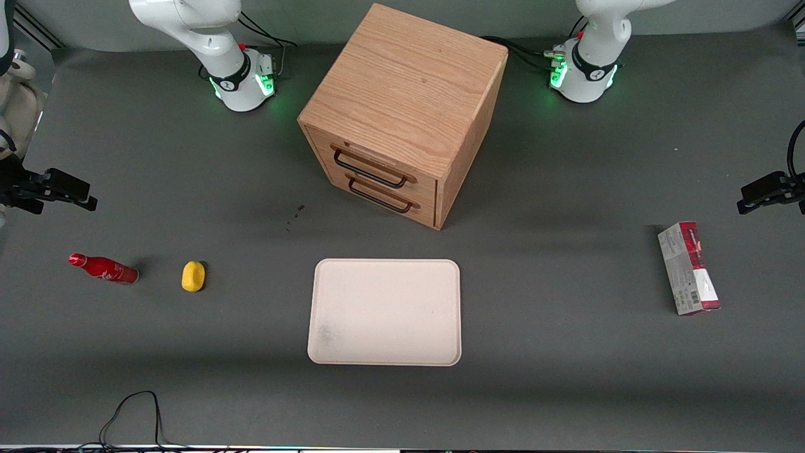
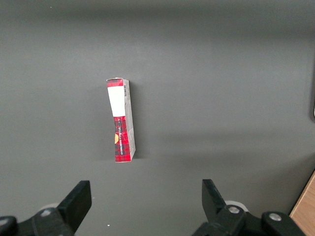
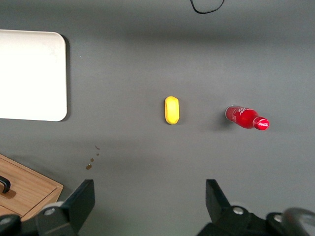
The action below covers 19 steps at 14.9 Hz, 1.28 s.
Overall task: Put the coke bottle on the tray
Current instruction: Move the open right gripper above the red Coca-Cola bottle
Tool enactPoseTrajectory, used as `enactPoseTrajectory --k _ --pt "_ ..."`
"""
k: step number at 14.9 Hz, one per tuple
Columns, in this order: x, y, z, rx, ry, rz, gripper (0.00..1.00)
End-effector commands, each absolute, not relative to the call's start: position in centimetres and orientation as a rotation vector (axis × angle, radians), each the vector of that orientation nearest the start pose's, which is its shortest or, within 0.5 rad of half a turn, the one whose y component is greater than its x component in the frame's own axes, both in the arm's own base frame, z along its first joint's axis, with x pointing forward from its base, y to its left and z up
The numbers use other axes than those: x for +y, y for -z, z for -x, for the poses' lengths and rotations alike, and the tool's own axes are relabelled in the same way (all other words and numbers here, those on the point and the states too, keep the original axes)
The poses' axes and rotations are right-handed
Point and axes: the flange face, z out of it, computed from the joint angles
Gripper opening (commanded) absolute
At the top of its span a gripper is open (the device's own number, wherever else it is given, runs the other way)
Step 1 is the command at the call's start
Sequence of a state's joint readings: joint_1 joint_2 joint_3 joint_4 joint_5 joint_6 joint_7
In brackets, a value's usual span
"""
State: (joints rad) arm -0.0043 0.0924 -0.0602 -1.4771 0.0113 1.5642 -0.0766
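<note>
The coke bottle point(image 1: 104, 269) is a small red bottle with a red cap. It lies on its side on the dark table toward the working arm's end, and it also shows in the right wrist view point(image 3: 246, 118). The cream tray point(image 1: 385, 311) lies flat and bare in the middle of the table, nearer the front camera than the wooden cabinet; its corner shows in the right wrist view point(image 3: 29, 73). My gripper point(image 1: 60, 190) hangs open and empty well above the table at the working arm's end, apart from the bottle. Its two dark fingers stand wide apart point(image 3: 147, 201).
A small yellow object point(image 1: 193, 276) lies between the bottle and the tray, also seen from the wrist point(image 3: 172, 109). A wooden two-drawer cabinet point(image 1: 402, 113) stands mid-table. A red-and-grey carton point(image 1: 688, 267) lies toward the parked arm's end. A black cable point(image 1: 132, 415) loops near the front edge.
</note>
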Motion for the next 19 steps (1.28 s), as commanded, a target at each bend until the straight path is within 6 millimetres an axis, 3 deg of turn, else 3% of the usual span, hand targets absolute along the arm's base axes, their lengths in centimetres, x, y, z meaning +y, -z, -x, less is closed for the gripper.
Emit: enactPoseTrajectory --k 1,10,12,15,19 --pt "-3.2 -62.0 -57.4 0.017 -0.012 3.149 1.00" --pt "-3.4 -61.9 -57.7 0.014 -0.010 3.150 1.00" --pt "-4.2 -62.0 -57.9 0.019 -0.005 3.151 1.00" --pt "-7.2 -61.3 -58.0 0.038 -0.026 3.156 1.00" --pt "-14.5 -58.9 -58.1 -0.044 -0.066 3.162 1.00"
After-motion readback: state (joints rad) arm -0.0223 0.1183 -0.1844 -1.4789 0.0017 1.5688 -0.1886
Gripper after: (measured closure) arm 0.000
